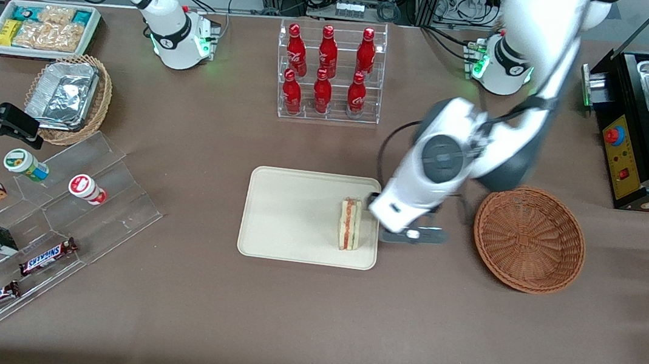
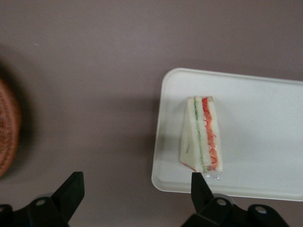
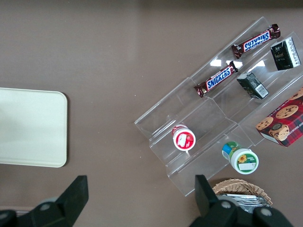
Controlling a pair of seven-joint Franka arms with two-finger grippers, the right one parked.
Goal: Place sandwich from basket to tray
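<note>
So the sandwich is sitting on the tray, mid-frame, right by the edge nearest the basket, which looks empty. Its long axis runs along that short edge. The gripper hovers just off that edge, fingers spread wide and holding nothing. Looks basically done; the arm has already lifted clear.

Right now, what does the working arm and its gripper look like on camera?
The left arm is glossy white with dark grey joint sections and a round grey cap on the wrist; its base glows green. A black cable loops beside the wrist. The gripper, over the table beside the tray, has black angular fingers, open.
</note>
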